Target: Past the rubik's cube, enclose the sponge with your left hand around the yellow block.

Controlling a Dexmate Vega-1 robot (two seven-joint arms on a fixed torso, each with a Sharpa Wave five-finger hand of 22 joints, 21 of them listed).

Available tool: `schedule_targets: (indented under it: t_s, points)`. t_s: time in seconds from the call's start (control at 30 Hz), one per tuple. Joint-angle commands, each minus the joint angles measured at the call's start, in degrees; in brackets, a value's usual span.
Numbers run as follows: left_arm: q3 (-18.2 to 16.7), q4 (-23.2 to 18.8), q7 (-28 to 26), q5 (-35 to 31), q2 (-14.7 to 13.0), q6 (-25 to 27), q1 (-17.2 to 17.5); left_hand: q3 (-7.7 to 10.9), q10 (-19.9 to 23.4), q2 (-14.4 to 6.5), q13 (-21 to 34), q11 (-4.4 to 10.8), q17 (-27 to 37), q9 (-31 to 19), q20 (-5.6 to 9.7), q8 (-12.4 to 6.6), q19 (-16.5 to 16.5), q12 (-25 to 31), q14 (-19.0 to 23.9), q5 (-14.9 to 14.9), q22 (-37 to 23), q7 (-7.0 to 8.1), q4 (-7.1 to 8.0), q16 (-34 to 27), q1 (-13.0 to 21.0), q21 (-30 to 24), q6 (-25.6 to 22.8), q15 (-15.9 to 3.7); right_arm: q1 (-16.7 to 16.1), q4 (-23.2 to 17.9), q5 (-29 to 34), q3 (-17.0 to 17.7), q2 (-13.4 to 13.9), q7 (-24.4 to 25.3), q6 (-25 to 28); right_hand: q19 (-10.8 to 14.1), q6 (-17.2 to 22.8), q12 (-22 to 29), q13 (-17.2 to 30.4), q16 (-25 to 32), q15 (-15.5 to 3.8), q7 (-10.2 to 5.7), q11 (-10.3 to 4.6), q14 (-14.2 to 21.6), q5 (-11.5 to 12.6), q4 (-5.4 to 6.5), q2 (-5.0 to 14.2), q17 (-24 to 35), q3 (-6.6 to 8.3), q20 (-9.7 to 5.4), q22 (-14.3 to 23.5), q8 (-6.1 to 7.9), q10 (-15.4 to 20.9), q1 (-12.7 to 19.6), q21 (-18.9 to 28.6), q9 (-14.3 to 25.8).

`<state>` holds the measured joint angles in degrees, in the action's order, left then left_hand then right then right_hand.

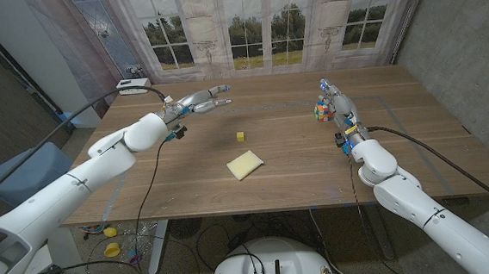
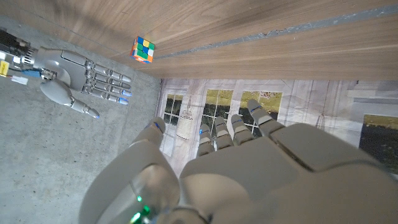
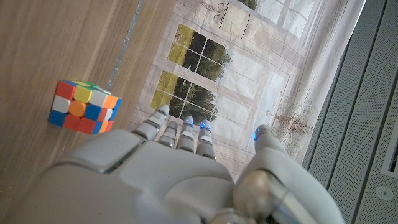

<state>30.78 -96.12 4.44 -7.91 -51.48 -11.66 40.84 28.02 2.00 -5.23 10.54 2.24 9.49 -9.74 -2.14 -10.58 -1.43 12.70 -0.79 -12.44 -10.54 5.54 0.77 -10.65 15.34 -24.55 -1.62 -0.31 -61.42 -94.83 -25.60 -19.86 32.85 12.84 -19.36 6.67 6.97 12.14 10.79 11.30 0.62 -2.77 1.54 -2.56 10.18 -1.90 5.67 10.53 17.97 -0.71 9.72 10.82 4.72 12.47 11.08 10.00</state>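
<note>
A pale yellow sponge point(image 1: 245, 165) lies near the middle of the wooden table point(image 1: 300, 185). A small yellow block point(image 1: 240, 136) sits just beyond it. My left hand point(image 1: 199, 102) hovers over the back left of the table with its fingers stretched out and apart, holding nothing, just slightly left of the block. The same hand point(image 2: 249, 168) fills the lower part of the left wrist view. The rubik's cube point(image 1: 323, 112) point(image 2: 143, 50) point(image 3: 84, 107) stands at the right. My right hand point(image 1: 339, 104) point(image 2: 81, 74) point(image 3: 180, 174) stands open beside it, fingers straight, a small gap away.
A white box point(image 1: 133, 83) with a black cable sits at the table's back left corner. A curtain with a printed window point(image 1: 262, 23) hangs behind the table. A blue seat point(image 1: 22, 170) stands off the left side.
</note>
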Motion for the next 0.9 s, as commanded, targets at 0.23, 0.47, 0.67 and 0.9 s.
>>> schedule_targets:
  t_s: [0.23,0.47,0.67,0.9]
  points:
    - [2.9,-0.8,9.3,-9.5,-0.8,-5.4,-5.8,-0.22,-0.1,1.0,0.2,0.98,0.2,-0.3,-0.03,0.31,0.6,-0.3,0.1,0.4,-0.1,1.18,-0.95,0.2,0.2,0.3,1.1,-0.7,-5.4,-4.6,3.8,0.7,-0.8,4.5,-1.4,0.7,0.5,0.0,0.1,0.4,-0.05,0.11,0.06,0.5,0.2,-0.26,0.05,0.2,0.01,0.03,0.3,0.07,0.6,0.3,0.4,0.2]
    - [3.4,-1.0,10.7,-12.9,-0.5,-7.7,-7.5,-0.88,0.8,2.7,0.2,1.41,0.2,-0.4,-0.83,-0.06,1.8,-0.2,1.8,0.7,0.0,2.17,-2.57,-0.3,0.8,0.3,0.5,-1.04,-7.9,-6.7,5.6,1.2,-1.1,6.6,-1.8,0.7,0.6,0.0,0.1,0.4,-0.01,0.17,0.07,0.5,0.2,-0.27,0.03,0.2,-0.02,0.14,0.3,0.06,0.6,0.2,0.5,0.2]
    - [4.1,-2.9,13.5,-16.5,-0.6,-8.5,-9.3,-1.38,2.1,4.6,0.3,1.86,0.3,-0.4,-2.64,-0.82,3.4,0.1,3.3,0.8,-0.1,2.47,-4.83,-0.4,2.2,0.3,-1.8,-1.46,-10.4,-8.4,7.3,1.8,-1.5,8.5,-2.5,0.8,0.6,-0.1,0.1,0.4,0.03,0.14,0.05,0.7,0.2,-0.28,0.03,0.2,-0.04,0.12,0.3,0.05,0.7,0.2,0.5,0.2]
    - [4.1,-6.2,16.3,-20.2,-1.6,-9.6,-10.2,-1.65,3.4,6.1,0.3,1.93,0.4,-0.4,-3.58,-0.92,4.5,0.3,5.1,0.8,-0.1,2.8,-6.82,-0.7,3.7,0.4,-2.9,-1.75,-12.2,-9.5,8.8,2.2,-2.2,9.8,-3.1,0.8,0.8,-0.1,0.1,0.3,0.03,0.12,0.04,0.8,0.2,-0.34,0.03,0.2,-0.04,0.15,0.3,0.06,0.8,0.1,0.4,0.2]
